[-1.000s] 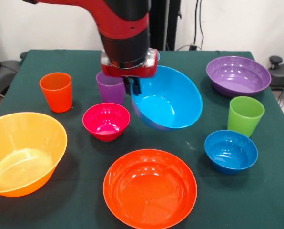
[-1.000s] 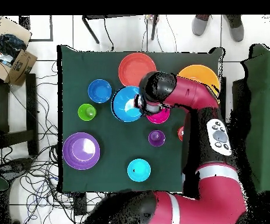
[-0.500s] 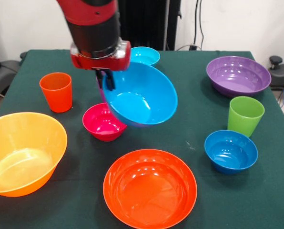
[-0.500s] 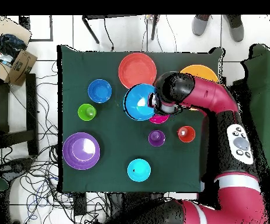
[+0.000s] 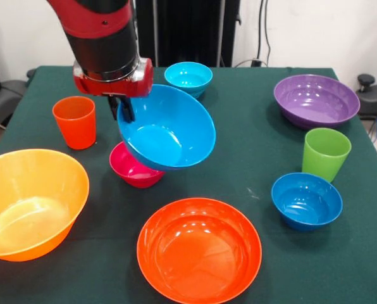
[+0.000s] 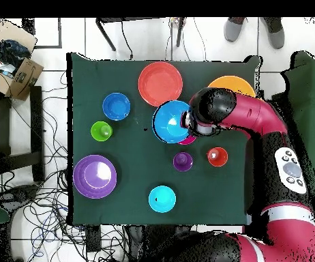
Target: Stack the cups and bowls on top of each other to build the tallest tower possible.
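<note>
Over magenta bowl (image 5: 133, 170) now, sky-blue bowl (image 5: 169, 133).

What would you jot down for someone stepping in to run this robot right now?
Gripper: shut on the sky-blue bowl's rim, holding it tilted in the air above the magenta bowl.
Yellow-orange bowl, orange-red bowl, purple bowl, dark blue bowl, cyan bowl, orange cup and green cup sit separately on the table.
Done: nothing stacked.
Left: the whole tower.
</note>
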